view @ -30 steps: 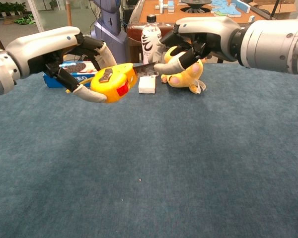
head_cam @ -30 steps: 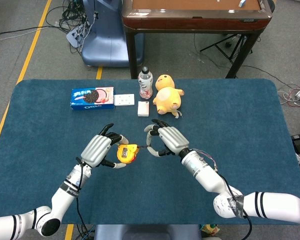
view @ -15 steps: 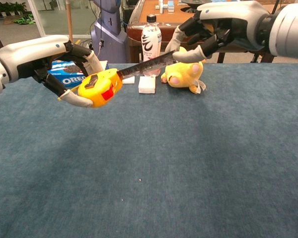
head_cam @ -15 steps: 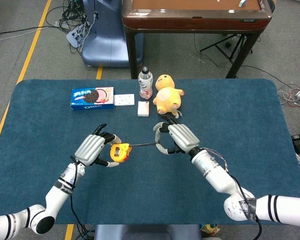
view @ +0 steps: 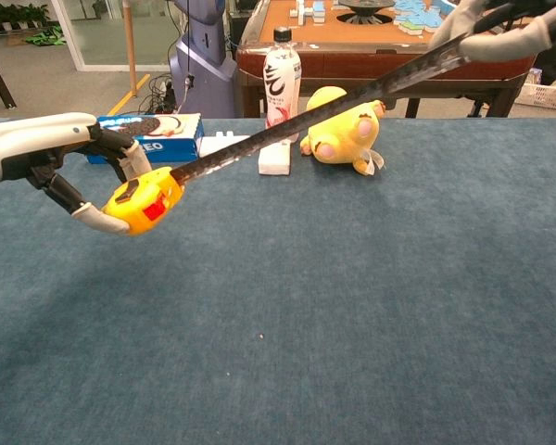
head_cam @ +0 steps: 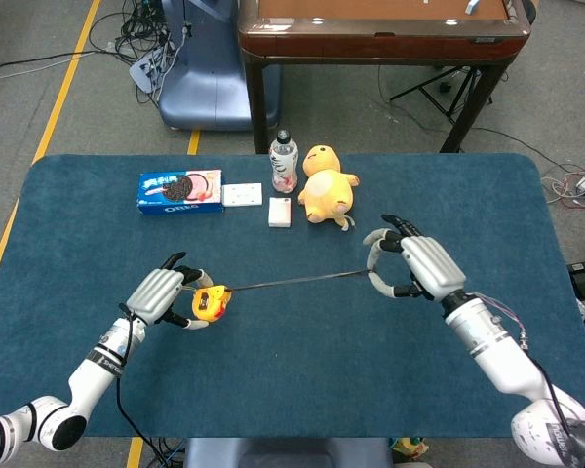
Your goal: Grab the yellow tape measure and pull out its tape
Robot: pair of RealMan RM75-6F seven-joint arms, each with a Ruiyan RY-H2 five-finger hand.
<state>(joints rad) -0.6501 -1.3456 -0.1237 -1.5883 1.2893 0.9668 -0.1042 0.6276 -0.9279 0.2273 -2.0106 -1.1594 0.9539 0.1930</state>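
Note:
My left hand [head_cam: 159,293] [view: 51,158] grips the yellow tape measure [head_cam: 208,302] [view: 142,201] above the left part of the blue table. A long dark tape [head_cam: 292,281] [view: 306,117] runs out of the case up and to the right. Its far end is pinched by my right hand [head_cam: 412,268] [view: 500,26], which hovers over the right half of the table and is cut off at the chest view's top edge. The two hands are far apart with the tape stretched between them.
At the table's back stand a cookie box [head_cam: 180,191] [view: 148,137], a white card [head_cam: 242,195], a drink bottle [head_cam: 284,161] [view: 282,79], a small white box [head_cam: 280,212] [view: 275,158] and a yellow plush toy [head_cam: 326,186] [view: 347,130]. A brown table [head_cam: 380,29] stands behind.
The hands have moved apart: the left one with the case went left and down, the right one went right. The drawn-out tape has grown much longer.

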